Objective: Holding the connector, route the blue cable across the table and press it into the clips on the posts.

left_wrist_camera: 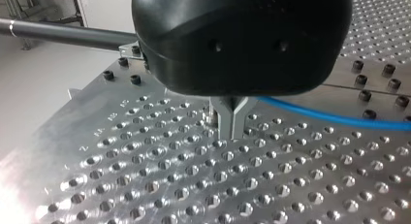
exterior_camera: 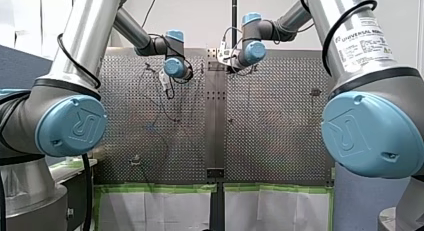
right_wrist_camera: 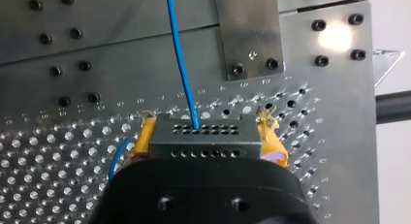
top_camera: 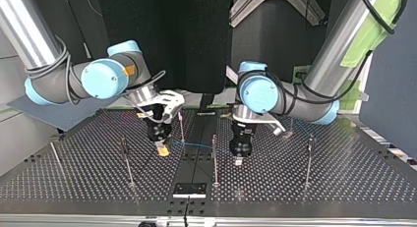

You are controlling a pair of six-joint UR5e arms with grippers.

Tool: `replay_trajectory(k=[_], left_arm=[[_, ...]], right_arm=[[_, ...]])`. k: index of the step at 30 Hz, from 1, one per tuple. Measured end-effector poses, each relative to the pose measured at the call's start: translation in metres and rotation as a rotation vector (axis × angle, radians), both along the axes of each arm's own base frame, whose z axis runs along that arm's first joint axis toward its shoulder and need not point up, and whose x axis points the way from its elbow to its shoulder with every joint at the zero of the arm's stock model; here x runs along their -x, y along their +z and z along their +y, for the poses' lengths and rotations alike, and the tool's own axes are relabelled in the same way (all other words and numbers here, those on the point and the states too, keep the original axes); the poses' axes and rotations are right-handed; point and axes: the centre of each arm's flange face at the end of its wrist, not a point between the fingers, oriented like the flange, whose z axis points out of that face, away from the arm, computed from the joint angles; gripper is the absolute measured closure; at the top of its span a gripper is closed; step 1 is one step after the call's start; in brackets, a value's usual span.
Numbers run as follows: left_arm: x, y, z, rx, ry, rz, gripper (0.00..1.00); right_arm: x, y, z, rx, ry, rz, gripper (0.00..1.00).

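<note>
My right gripper (right_wrist_camera: 208, 136) has its yellow pads (right_wrist_camera: 271, 141) shut on a grey connector block (right_wrist_camera: 206, 132) with rows of holes. The blue cable (right_wrist_camera: 180, 59) leaves the top of that connector and runs ahead over the perforated table. In the top view the right gripper (top_camera: 163, 149) hangs low at centre left. The cable (top_camera: 196, 146) stretches from it past the middle post (top_camera: 214, 158) to my left gripper (top_camera: 239, 159). The left gripper (left_wrist_camera: 231, 122) has its metal fingers shut just above the plate, and the blue cable (left_wrist_camera: 334, 118) comes out from between them to one side.
Thin upright posts stand on the table (top_camera: 344, 178): one at the top view's left (top_camera: 127, 160), one at its right (top_camera: 308, 158), a short one behind the centre (top_camera: 181, 126). A black plate (top_camera: 189, 189) lies at the near edge. A dark bar (left_wrist_camera: 63, 35) runs past the table corner.
</note>
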Motion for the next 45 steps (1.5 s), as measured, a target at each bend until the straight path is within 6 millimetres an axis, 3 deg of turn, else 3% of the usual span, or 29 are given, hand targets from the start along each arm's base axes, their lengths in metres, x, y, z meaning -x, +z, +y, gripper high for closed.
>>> replay_trajectory(k=[8,9,10,12,13,14,15,16,17,34,45], left_arm=[[0.001,0.0,0.0,-0.005,0.0,0.011,1.0],[0.001,-0.001,0.0,-0.006,-0.001,0.012,0.89],[0.001,-0.001,-0.001,-0.006,-0.002,0.014,0.89],[0.002,-0.001,-0.002,-0.006,-0.004,0.016,0.57],[0.002,-0.001,-0.002,-0.006,-0.004,0.017,0.57],[0.003,-0.001,-0.002,-0.007,-0.005,0.021,0.36],[0.003,-0.002,-0.003,-0.007,-0.005,0.023,0.21],[0.004,-0.002,-0.003,-0.008,-0.005,0.026,0.21],[0.004,-0.002,-0.003,-0.01,-0.005,0.031,0.0],[0.014,-0.005,-0.007,-0.021,0.003,0.077,0.0],[0.052,0.003,-0.007,-0.038,-0.025,0.121,0.0]], right_arm=[[0.007,-0.003,-0.01,-0.001,-0.01,-0.004,1.0],[0.007,-0.003,-0.01,-0.002,-0.011,-0.004,1.0],[0.007,-0.004,-0.011,-0.002,-0.011,-0.004,1.0],[0.007,-0.004,-0.011,-0.003,-0.012,-0.003,1.0],[0.007,-0.004,-0.011,-0.003,-0.012,-0.003,1.0],[0.007,-0.004,-0.011,-0.003,-0.012,-0.003,1.0],[0.007,-0.005,-0.011,-0.003,-0.012,-0.003,1.0],[0.007,-0.005,-0.011,-0.003,-0.012,-0.003,1.0],[0.007,-0.005,-0.011,-0.003,-0.012,-0.003,1.0],[0.008,-0.005,-0.013,-0.003,-0.006,-0.003,1.0],[0.017,0.004,-0.018,0.008,-0.027,-0.002,1.0]])
